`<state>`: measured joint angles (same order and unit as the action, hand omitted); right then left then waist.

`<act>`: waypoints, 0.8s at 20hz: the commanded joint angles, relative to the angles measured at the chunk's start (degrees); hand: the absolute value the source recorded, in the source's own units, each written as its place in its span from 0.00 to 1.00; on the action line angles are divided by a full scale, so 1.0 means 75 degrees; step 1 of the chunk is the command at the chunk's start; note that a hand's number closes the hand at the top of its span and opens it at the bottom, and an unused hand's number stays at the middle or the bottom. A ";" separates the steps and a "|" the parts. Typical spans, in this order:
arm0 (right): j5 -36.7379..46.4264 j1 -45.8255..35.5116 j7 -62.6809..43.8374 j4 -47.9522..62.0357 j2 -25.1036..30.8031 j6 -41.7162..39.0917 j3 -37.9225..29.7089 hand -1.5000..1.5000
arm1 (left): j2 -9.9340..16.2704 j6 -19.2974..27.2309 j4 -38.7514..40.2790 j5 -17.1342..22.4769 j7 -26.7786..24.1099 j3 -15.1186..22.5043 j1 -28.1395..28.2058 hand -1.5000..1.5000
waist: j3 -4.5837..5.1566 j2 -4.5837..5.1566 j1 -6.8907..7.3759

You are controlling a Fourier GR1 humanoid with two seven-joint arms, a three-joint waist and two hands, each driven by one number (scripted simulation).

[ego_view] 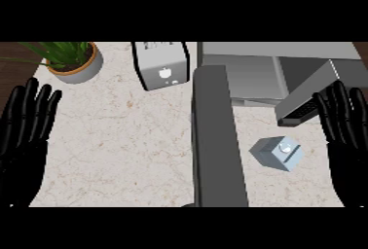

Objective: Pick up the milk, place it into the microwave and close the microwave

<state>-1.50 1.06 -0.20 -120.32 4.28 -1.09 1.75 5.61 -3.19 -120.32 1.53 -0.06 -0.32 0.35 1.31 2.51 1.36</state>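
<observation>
The milk (pixel 278 153) is a small pale blue carton with a white cap, standing on the counter (pixel 122 146) right of centre. Behind it sits the grey microwave (pixel 251 68), its cavity open. Its dark grey door (pixel 215 141) swings far out toward me, running down the middle of the view just left of the carton. My right hand (pixel 345 131) rests open at the right edge, fingers up, a short way right of the milk. At the left edge my left hand (pixel 25 131) rests open too, fingers up, far from the carton.
A potted green plant (pixel 72 61) stands at the back left. A white toaster-like appliance (pixel 164 65) sits at the back centre, left of the microwave. A grey slanted panel with a dark strip (pixel 313 99) lies behind the milk.
</observation>
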 commanded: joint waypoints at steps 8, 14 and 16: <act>0.1785 -0.0759 -0.0288 0.0010 -0.0566 0.4488 0.2318 0.00 | -0.0582 0.0290 0.0236 0.0560 0.0497 -0.0015 0.0184 0.00 | -0.0165 -0.0339 -0.0013; 0.2454 -0.1154 -0.0315 0.0763 -0.0570 0.6247 0.3892 0.00 | -0.0647 0.0138 0.0221 0.0562 -0.0159 -0.0033 0.1117 0.00 | -0.0172 -0.0339 -0.0115; 0.3385 -0.1638 -0.1129 0.0685 -0.0570 0.7105 0.4443 0.00 | -0.0425 -0.0106 -0.0632 0.1082 0.0307 -0.0224 0.1526 0.00 | -0.0166 -0.0359 -0.0073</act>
<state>17.84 -7.08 -4.54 -117.64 0.10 42.56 27.76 1.90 -2.35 -120.73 6.45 1.06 -1.10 7.57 0.08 -0.05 0.60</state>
